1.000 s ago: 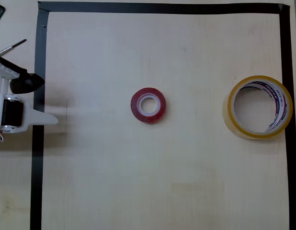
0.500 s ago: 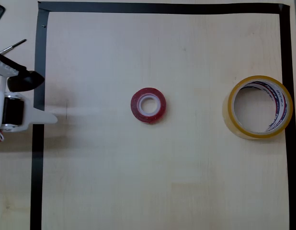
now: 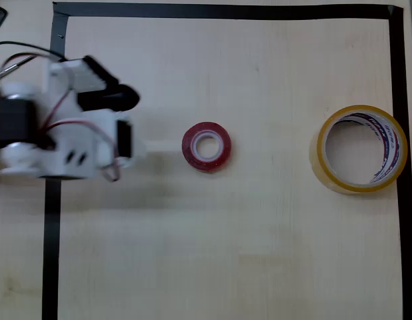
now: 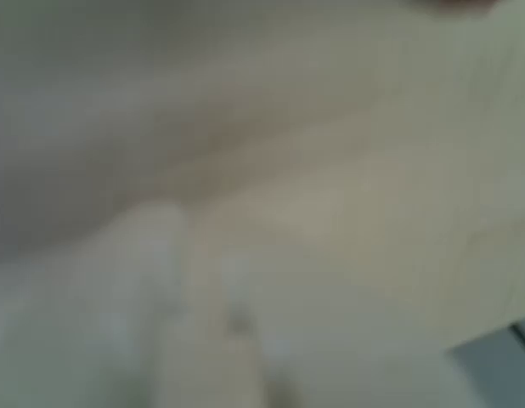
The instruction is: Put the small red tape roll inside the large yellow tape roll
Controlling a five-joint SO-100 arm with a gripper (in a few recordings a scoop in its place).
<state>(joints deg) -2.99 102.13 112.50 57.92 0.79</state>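
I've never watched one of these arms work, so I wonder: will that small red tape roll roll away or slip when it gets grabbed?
The small red tape roll lies flat on the table, hole up, so it should slide rather than roll if nudged. Its surface looks glossy, so the gripper might slip on it. It looks small and stiff, so it is probably light and keeps its shape.

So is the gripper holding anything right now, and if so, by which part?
Nothing is held. The gripper is left of the red tape roll, apart from it, and the yellow tape roll sits untouched at the right.
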